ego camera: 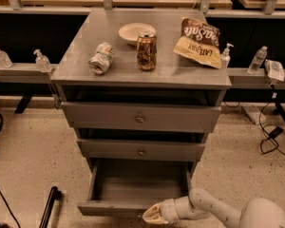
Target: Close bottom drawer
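The bottom drawer (133, 186) of the grey cabinet stands pulled open, its plain grey box empty inside. Its front panel (109, 208) runs along the lower edge of the view; the knob is hidden. My gripper (151, 214) is low at the drawer front, right of its middle, tip against or just in front of the panel's top edge. My white arm (213, 208) reaches in from the lower right.
The middle drawer (141, 150) and the top drawer (140, 118) are pushed in. On the cabinet top are a crushed can (100, 58), a bowl (135, 32), a brown can (146, 51) and a chip bag (199, 42). Cables (270, 137) lie on the floor at right.
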